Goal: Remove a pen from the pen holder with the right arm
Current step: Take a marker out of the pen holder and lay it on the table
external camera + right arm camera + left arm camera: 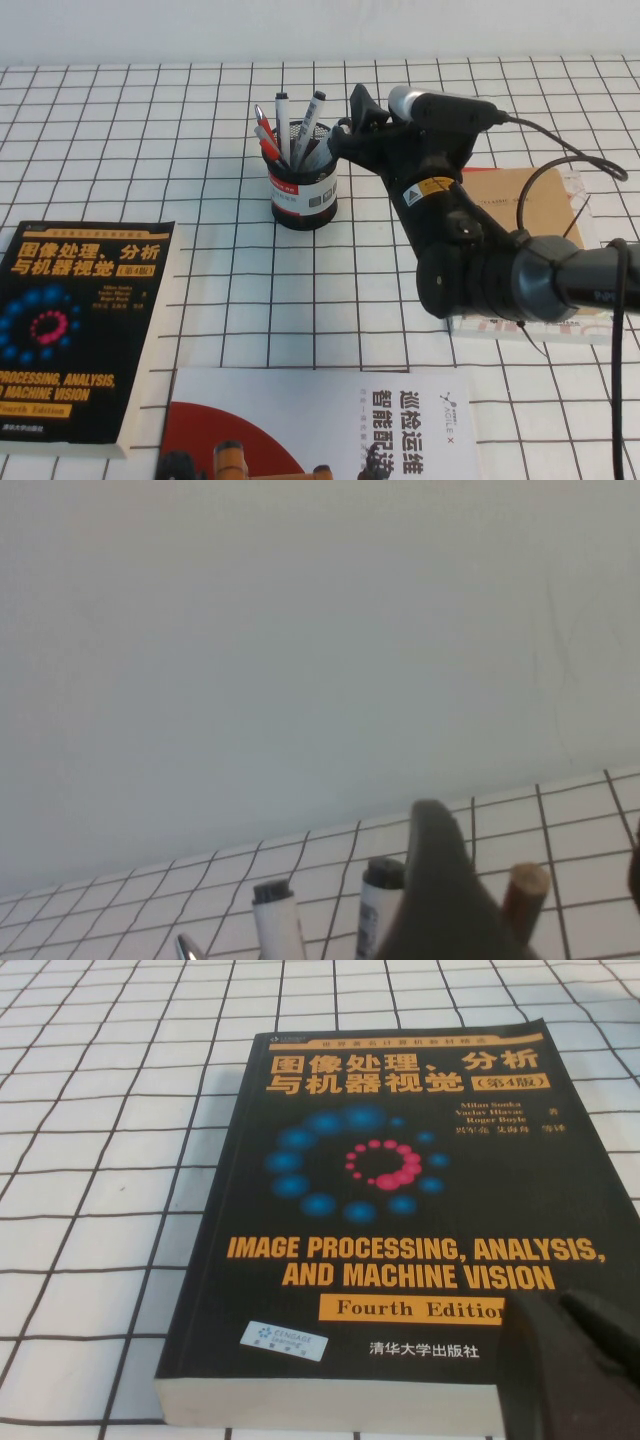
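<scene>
A black mesh pen holder (pixel 303 192) stands at the table's far middle, holding a red pen (pixel 265 137), two white markers (pixel 283 122) and other pens. My right gripper (pixel 347 128) is at the holder's right rim, among the pen tops, and it is open. In the right wrist view a brown pen top (pixel 525 888) stands between the right gripper's (pixel 533 838) spread fingers, with a white marker (pixel 275 920) beyond one finger. My left gripper (pixel 556 1302) hovers shut in front of a black textbook (pixel 390 1220).
The black textbook (pixel 80 330) lies at the front left. A white and red booklet (pixel 330 425) lies at the front middle. A brown notebook (pixel 535 205) and a white book under it lie beneath my right arm, with a black cable (pixel 570 150) looping above.
</scene>
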